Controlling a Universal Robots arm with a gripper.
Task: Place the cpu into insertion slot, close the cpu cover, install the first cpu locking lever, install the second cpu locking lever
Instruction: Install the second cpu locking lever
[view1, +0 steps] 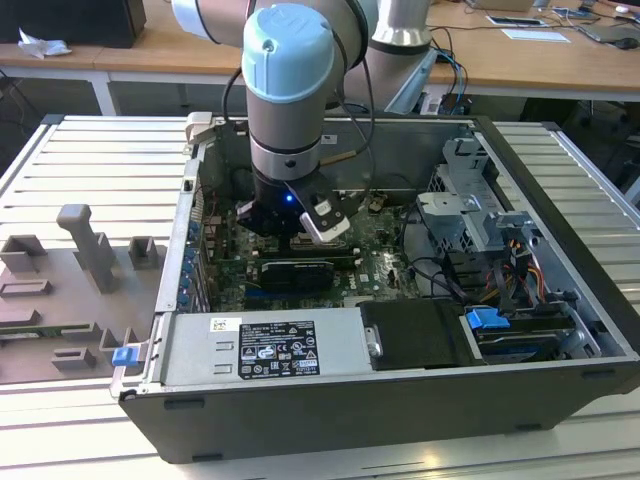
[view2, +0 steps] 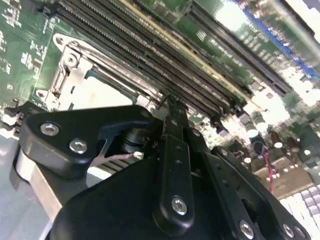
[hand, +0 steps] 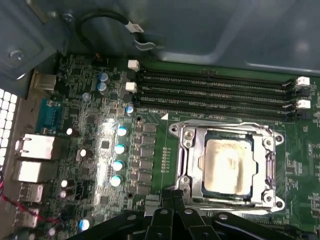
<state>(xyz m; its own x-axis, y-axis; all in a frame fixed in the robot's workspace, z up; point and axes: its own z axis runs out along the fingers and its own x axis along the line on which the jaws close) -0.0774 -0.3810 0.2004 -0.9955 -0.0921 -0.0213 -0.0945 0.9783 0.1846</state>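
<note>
Your single gripper (hand: 172, 197) is down inside the open grey computer case (view1: 560, 170), over the green motherboard (hand: 90, 125), with its black finger links meeting at the near edge of the socket. In the first wrist view the fingertips read as pressed together with nothing between them.

The cpu (hand: 227, 165), the small flat square chip with the pale silvery-beige top, already sits in the insertion slot. The cpu cover (hand: 192, 150), a thin silvery metal frame with a square window, lies flat over it, so the chip shows through the window. I judge placement and cover closing as done. The thin wire locking levers (hand: 225, 123) run along the socket's sides; whether either is latched I cannot tell.

The relation that matters for you: the socket lies just beyond the fingertips and slightly to one side, nearly touching them, with the long black memory slots (hand: 215, 90) on its far side, running parallel to the socket edge. In the second wrist view the fingertip (view2: 172, 107) stands right at the socket's corner (view2: 70, 60) region.
</note>
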